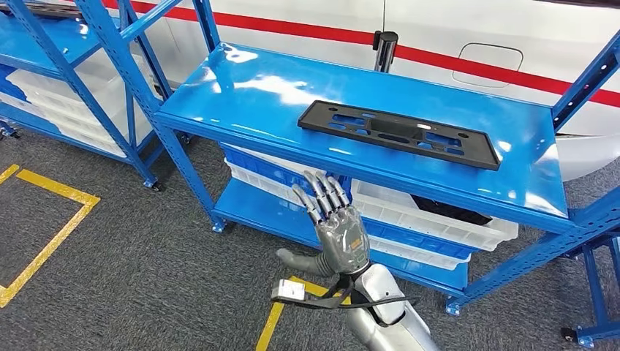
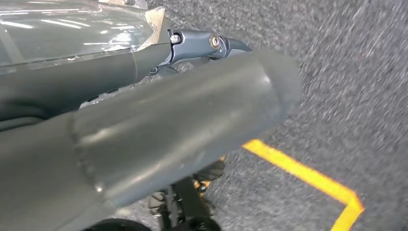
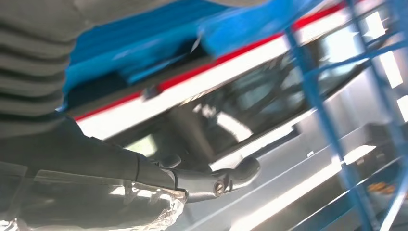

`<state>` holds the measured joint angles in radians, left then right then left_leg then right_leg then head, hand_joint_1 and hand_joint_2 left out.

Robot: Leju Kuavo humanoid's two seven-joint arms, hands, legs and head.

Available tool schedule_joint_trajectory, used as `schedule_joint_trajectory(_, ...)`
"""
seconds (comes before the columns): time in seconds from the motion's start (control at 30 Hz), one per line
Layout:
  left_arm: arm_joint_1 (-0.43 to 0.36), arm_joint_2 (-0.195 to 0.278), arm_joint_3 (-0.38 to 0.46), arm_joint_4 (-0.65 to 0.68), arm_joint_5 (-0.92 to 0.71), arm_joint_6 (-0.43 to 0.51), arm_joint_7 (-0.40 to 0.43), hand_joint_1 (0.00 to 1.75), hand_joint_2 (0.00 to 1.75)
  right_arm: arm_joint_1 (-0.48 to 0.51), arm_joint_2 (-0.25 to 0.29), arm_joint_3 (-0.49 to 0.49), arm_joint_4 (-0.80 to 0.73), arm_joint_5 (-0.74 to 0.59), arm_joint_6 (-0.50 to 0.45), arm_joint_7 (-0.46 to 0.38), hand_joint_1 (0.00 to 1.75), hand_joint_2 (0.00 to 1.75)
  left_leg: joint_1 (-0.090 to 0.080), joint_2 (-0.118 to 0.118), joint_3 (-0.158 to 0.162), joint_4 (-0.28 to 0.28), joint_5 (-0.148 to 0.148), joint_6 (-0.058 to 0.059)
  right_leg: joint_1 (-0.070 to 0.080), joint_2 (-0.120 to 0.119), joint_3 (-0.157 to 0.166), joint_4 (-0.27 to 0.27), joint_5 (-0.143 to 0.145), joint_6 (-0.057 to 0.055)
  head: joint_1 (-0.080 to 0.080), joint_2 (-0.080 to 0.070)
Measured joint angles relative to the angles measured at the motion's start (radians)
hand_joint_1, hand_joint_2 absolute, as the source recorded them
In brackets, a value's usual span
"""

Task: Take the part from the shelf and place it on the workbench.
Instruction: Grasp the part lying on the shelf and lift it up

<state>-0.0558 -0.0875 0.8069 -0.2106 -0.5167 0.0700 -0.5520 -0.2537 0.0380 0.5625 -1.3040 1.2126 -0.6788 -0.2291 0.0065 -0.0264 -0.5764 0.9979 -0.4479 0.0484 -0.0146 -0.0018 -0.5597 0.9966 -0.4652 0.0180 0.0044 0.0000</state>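
The part (image 1: 398, 134) is a flat black rectangular plate with cut-outs, lying on the top deck of the blue shelf (image 1: 248, 95), right of its middle. My right hand (image 1: 338, 227) is raised in front of the shelf's front edge, lower than the deck and in front of the part's left end, not touching it. Its fingers are spread and point up, and it holds nothing. In the right wrist view my right hand (image 3: 96, 168) has the blue shelf blurred beyond it. My left hand (image 2: 159, 125) hangs over the grey carpet, thumb and a dark finger (image 2: 226, 44) stretched out, nothing in it.
White and blue bins (image 1: 439, 219) fill the shelf's lower level. A second blue rack (image 1: 73, 51) stands at the left. Behind the shelf is a white vehicle body with a red stripe (image 1: 439, 55) and a black post (image 1: 385, 47). Yellow tape (image 1: 51, 241) marks the carpet.
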Motion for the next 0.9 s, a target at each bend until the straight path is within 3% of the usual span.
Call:
schedule_joint_trajectory(0.13,0.001,-0.003,0.0,0.001,-0.012,0.0,0.006,0.0,0.0,0.021,0.024,-0.078,-0.009,0.16,-0.009,0.069,0.0,1.75,0.004,0.001,0.004,-0.005,0.002,0.002,0.006,0.002,0.001,0.0,0.0,-0.003,0.0,0.0)
schedule_joint_trajectory(0.23,0.001,-0.003,0.0,0.001,-0.016,0.0,0.01,0.0,0.0,0.029,0.03,-0.109,-0.014,0.24,-0.01,0.134,0.0,1.75,0.006,0.002,0.005,-0.008,0.003,-0.004,0.009,0.002,0.0,0.001,-0.001,-0.009,0.0,0.0)
schedule_joint_trajectory(0.37,0.001,-0.003,0.0,0.001,-0.022,0.0,0.015,0.0,0.0,0.017,-0.006,-0.108,-0.025,0.344,-0.01,0.386,0.0,1.75,0.009,0.004,0.005,-0.01,0.003,-0.031,0.013,0.002,0.0,0.002,-0.002,-0.01,0.0,0.0)
schedule_joint_trajectory(0.47,0.001,-0.003,0.001,0.001,-0.028,0.0,0.016,0.0,0.0,-0.014,-0.065,-0.065,-0.027,0.354,-0.01,0.553,0.0,1.75,0.009,0.005,0.005,-0.011,0.003,-0.039,0.013,0.003,0.0,0.002,-0.002,-0.01,0.001,0.0)
schedule_joint_trajectory(0.67,0.0,-0.003,0.001,0.002,-0.03,0.0,0.016,0.0,0.0,-0.031,-0.115,-0.013,-0.027,0.356,-0.01,0.582,0.0,1.75,0.004,0.005,0.005,-0.01,0.002,-0.04,0.009,0.002,0.0,0.001,-0.001,-0.01,0.0,0.0)
schedule_joint_trajectory(0.9,0.0,-0.003,0.001,0.002,-0.03,0.0,0.016,0.0,0.0,-0.035,-0.132,0.002,-0.027,0.356,-0.01,0.585,0.0,1.75,0.002,0.006,0.005,-0.01,0.002,-0.04,0.005,0.002,0.0,0.001,-0.001,-0.01,0.0,0.0)
